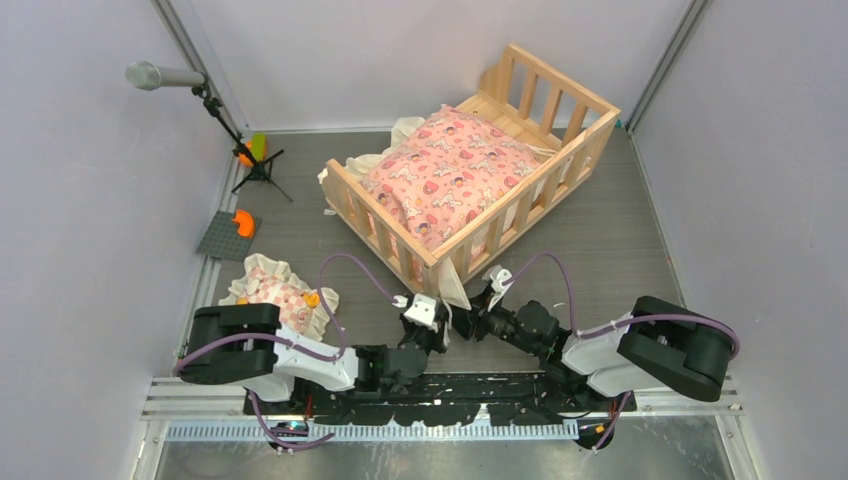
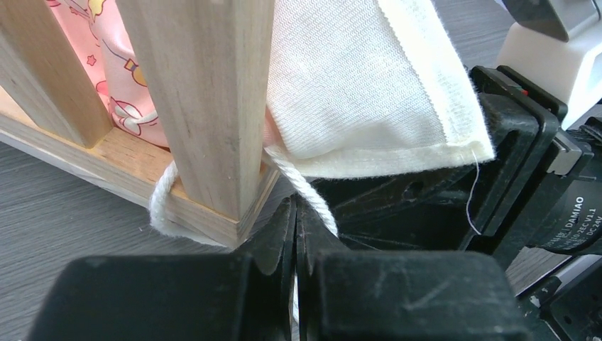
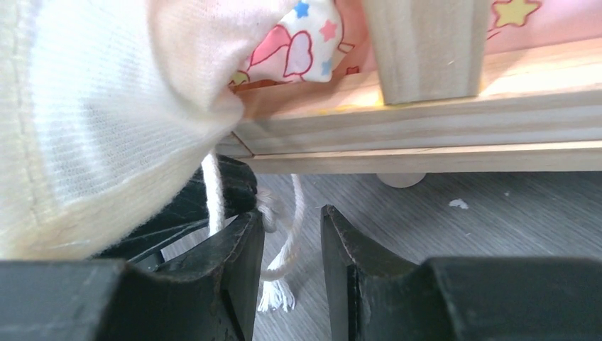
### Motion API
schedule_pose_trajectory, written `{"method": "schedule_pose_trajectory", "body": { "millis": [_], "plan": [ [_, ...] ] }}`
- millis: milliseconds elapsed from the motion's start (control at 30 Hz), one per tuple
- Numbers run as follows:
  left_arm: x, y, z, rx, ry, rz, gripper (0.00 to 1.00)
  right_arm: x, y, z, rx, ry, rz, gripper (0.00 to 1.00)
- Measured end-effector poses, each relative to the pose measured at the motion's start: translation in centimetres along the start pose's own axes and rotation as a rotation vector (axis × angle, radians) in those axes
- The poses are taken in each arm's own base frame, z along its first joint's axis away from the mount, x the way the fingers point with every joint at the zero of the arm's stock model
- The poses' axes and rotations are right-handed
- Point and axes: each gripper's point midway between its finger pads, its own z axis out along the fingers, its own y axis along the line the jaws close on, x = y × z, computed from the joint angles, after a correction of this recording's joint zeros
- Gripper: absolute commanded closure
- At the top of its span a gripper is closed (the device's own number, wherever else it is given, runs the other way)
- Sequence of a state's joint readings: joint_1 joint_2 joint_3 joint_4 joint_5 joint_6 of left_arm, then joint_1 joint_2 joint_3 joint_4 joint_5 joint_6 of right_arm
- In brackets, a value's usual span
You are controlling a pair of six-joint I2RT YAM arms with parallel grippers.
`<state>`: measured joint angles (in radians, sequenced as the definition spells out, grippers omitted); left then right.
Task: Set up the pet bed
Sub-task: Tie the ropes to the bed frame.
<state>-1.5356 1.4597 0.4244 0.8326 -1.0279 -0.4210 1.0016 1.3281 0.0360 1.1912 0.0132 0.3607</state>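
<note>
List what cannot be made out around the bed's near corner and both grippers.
- Top view: the fingertips of both grippers at the pet bed's near corner. They are too small, and the cream frill hangs over them.
- Left wrist view: how the white cord runs behind the corner post, and below the shut left gripper, whose fingers cover it.
- Right wrist view: the cord's upper end, behind the frill. The right gripper stands open.
</note>
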Motion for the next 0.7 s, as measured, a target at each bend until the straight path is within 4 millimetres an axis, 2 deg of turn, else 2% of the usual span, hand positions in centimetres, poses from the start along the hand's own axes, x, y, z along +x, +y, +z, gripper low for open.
{"method": "schedule_pose_trajectory", "body": {
  "millis": [233, 333, 700],
  "plan": [
    [0.1, -0.4, -0.1, 0.014, 0.012, -0.019, 1.00, -0.7, -0.9, 0.0, 0.046, -0.029, -0.027, 0.63],
    [0.6, -0.7, -0.2, 0.036, 0.031, -0.016, 1.00, -1.8, -0.6, 0.3, 0.038, -0.070, -0.027, 0.65],
    [0.3, -0.9, -0.4, 0.038, 0.037, -0.011, 1.00, -2.1, -0.2, 0.2, 0.018, -0.083, -0.030, 0.69]
  ]
}}
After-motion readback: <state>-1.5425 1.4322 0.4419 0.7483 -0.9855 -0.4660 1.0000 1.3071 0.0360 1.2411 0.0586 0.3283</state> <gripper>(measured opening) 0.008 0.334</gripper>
